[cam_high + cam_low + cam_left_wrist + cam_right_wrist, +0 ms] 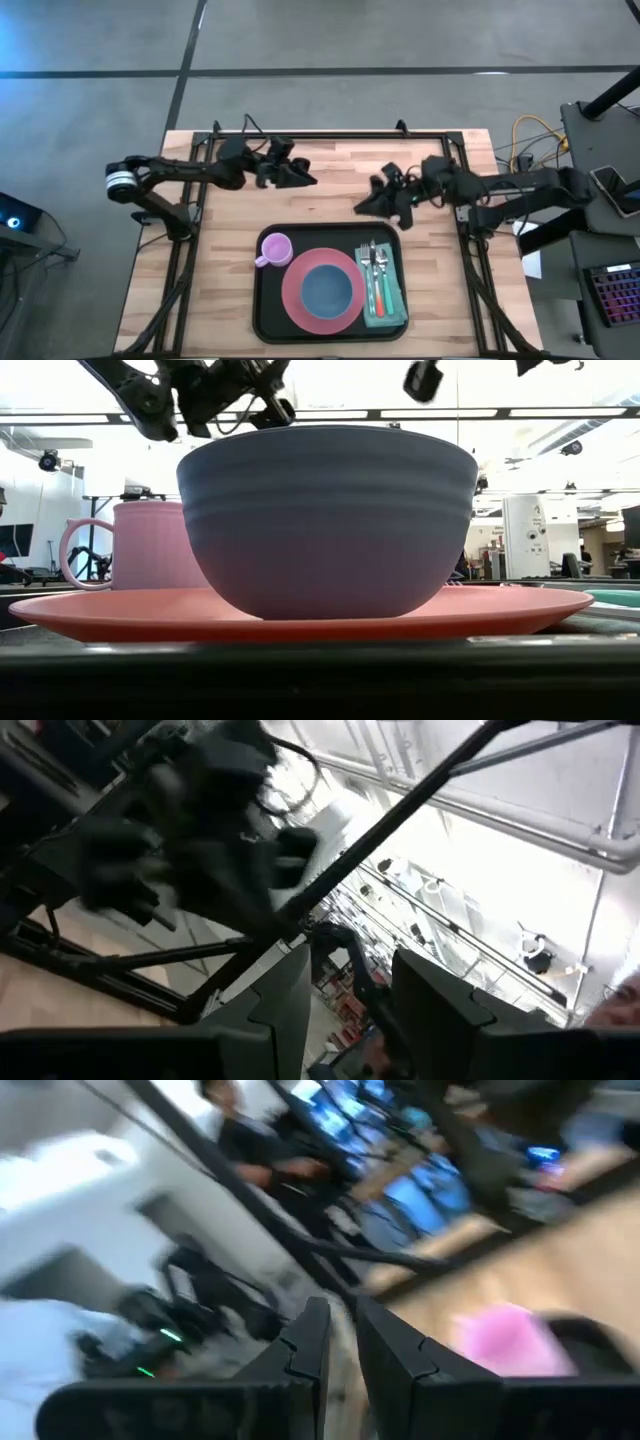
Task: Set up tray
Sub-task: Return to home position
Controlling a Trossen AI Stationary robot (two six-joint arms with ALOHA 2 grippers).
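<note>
The black tray [268, 318] lies near the table's front edge. On it rest a pink plate [296, 303] with a blue bowl [327, 288] in its middle, a pink mug [273, 249] at the far left corner, and a green napkin [396, 305] with cutlery [372, 268] on the right. My left gripper [305, 178] hovers open and bare above the table's far left part; its fingers [285, 1005] stand apart. My right gripper [365, 205] hangs above the wood just beyond the tray's far right corner, its fingers [310, 1342] almost together with nothing between them.
Bare wood [330, 205] stretches between the tray and the table's far edge, under both grippers. A black frame [330, 135] runs along the far edge and both sides. In the low view the bowl [330, 520] fills the middle, with the mug [150, 545] to its left.
</note>
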